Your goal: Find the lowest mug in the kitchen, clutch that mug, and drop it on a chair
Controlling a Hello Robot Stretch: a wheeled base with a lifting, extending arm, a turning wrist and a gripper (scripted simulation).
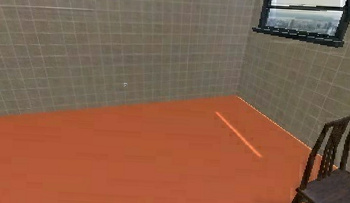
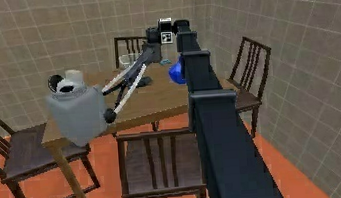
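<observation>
Over the wooden table (image 2: 144,101), upper centre, the gripper (image 2: 117,84) hung near a blue blob (image 2: 176,73), perhaps the mug; whether it held anything was unclear.

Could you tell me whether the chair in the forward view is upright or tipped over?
Upright: the chair stands on its legs, with its seat level and its back rising above it.

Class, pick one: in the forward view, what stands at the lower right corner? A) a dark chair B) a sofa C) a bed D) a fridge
A: a dark chair with a slatted back stands there on the orange floor.
</observation>
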